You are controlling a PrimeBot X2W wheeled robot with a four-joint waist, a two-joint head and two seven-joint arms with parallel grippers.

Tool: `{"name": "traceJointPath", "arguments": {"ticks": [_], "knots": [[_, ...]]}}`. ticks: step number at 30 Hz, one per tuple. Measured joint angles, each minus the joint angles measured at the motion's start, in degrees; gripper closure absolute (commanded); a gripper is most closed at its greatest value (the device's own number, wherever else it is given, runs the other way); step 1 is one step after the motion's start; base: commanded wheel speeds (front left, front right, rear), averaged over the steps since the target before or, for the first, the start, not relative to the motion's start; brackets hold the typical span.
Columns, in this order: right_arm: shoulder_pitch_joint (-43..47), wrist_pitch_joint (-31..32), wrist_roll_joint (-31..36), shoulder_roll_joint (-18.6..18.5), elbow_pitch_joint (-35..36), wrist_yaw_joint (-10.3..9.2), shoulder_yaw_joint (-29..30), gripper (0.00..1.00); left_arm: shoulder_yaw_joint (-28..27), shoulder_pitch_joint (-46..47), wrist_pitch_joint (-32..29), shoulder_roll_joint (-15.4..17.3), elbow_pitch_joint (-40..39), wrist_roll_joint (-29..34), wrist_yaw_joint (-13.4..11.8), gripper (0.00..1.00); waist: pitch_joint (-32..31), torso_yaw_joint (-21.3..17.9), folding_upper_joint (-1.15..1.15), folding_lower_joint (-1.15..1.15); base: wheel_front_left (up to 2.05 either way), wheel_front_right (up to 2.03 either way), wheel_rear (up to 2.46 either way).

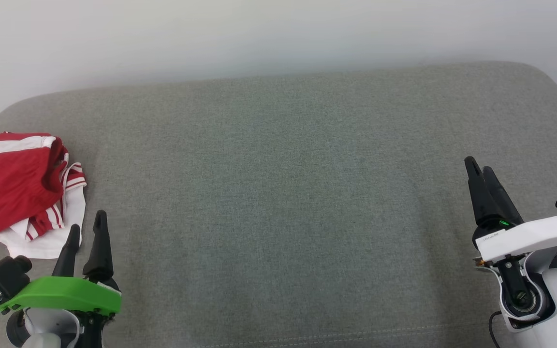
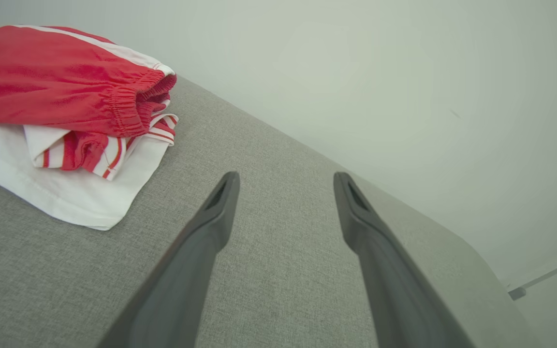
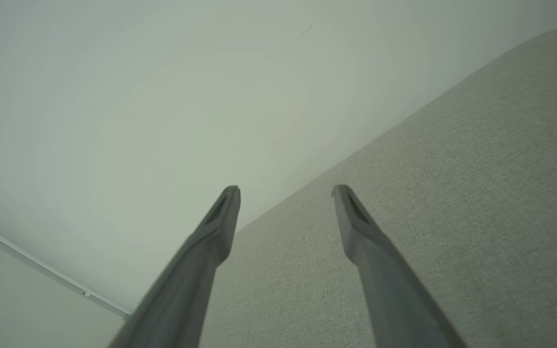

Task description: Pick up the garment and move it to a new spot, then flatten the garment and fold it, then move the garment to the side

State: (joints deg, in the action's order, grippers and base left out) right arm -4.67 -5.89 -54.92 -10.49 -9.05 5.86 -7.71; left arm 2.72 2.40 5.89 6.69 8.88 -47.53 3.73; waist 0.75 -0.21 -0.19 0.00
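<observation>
The folded red-and-white garment (image 1: 12, 183) lies at the left edge of the grey cushion (image 1: 283, 169). Just beside it the left gripper (image 1: 87, 221) stands wide apart, touching nothing. Near the right edge, the right gripper (image 1: 478, 165) is wide too, and empty.

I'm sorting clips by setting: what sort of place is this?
Probably a plain indoor room: a grey padded surface against a bare white wall, red and white clothes piled at its left.
</observation>
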Motion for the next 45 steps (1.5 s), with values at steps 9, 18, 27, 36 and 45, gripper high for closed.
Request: {"name": "traceJointPath", "arguments": {"ticks": [9, 18, 27, 36, 45], "knots": [[-0.6, -1.7, 8.7, -0.3, 0.2, -1.53, -2.3, 0.00, 1.1, 0.0, 1.8, -0.4, -0.7, 6.9, -0.8, 0.00, 0.1, -0.1, 0.00, 0.00, 0.00, 0.00, 0.00], [-0.7, -3.7, 16.0, -0.3, 0.3, -2.93, -3.8, 0.00, 1.4, 0.0, 3.5, -0.6, -2.0, 13.8, -1.3, 0.00, 0.1, -0.1, 0.00, 0.00, 0.00, 0.00, 0.00], [-0.7, -5.4, 22.8, -0.4, 0.1, -3.99, -4.8, 0.00, 1.9, 0.0, 5.6, -0.8, -2.0, 20.6, -1.5, 0.00, 0.1, 0.0, 0.00, 0.00, 0.00, 0.00, 0.00], [-1.3, -7.3, 29.4, -0.4, 0.2, -4.46, -5.7, 0.00, 1.9, 0.0, 7.4, -0.9, -2.1, 26.0, -1.5, 0.00, 0.3, 0.4, 0.00, 0.00, 0.00, 0.00, 0.00], [-2.0, -8.5, 34.3, -0.3, 0.1, -4.45, -6.6, 0.00, 1.5, 0.0, 8.5, -1.0, -2.0, 30.6, -1.5, 0.00, 0.6, 0.4, 0.00, 0.00, 0.00, 0.00, 0.00]]}}
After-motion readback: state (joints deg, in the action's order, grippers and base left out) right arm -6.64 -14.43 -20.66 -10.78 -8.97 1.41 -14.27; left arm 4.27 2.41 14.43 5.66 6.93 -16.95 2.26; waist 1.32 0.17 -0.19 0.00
